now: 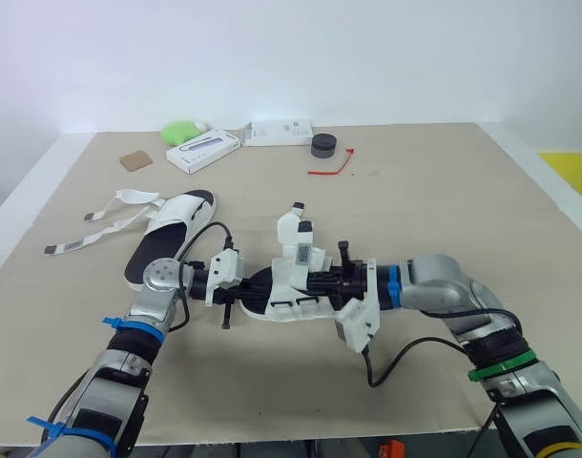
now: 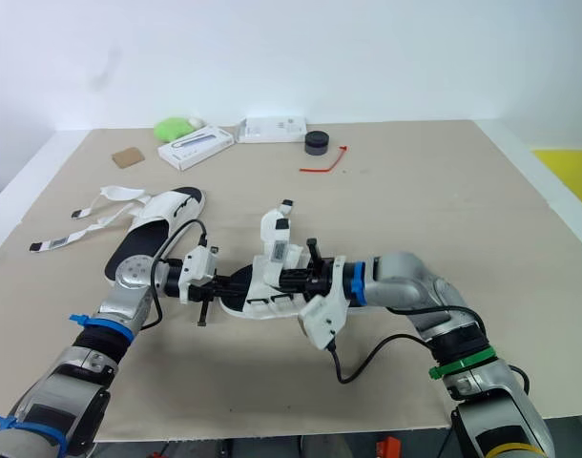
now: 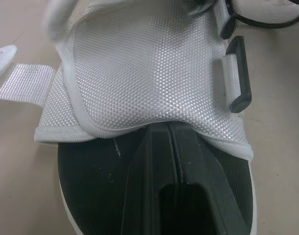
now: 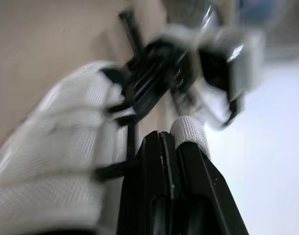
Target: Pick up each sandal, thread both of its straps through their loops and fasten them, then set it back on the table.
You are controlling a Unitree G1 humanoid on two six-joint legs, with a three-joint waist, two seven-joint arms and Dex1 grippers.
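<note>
**Sandal held between both grippers at mid-desk**

Head views: You have one sandal [image 1: 283, 303] low over the middle of the desk [image 1: 444, 191], lying crosswise. The left gripper [image 1: 260, 284] is at its left end, and the right gripper [image 1: 308, 280] reaches into its white upper from the right. You cannot tell from here whether the sole rests on the desk. White strap ends [image 1: 294, 225] stand up from the top of this sandal.

The second sandal [image 1: 172, 234] lies flat on the desk just behind your left arm, black footbed up. Its loose straps [image 1: 114, 212] are spread out to the left. Well back sit a green object [image 1: 181, 131], two white boxes [image 1: 203, 151] [image 1: 279, 133], a black round piece [image 1: 323, 145], a red tie [image 1: 331, 167] and a brown square [image 1: 135, 160].

Left wrist view: Your left gripper's two black fingers are pressed together and lie over the black footbed. Their tips are tucked right at the edge of the white mesh upper. You cannot tell whether anything is pinched between them. A black loop [image 3: 239, 73] sits on the side of the upper.

Right wrist view: Your right gripper's fingers are closed tight, with the rounded end of a white strap [image 4: 188, 133] poking out at their tips, so it is clamped there. The sandal's white mesh lies beside the fingers, and the other gripper shows blurred beyond.
</note>
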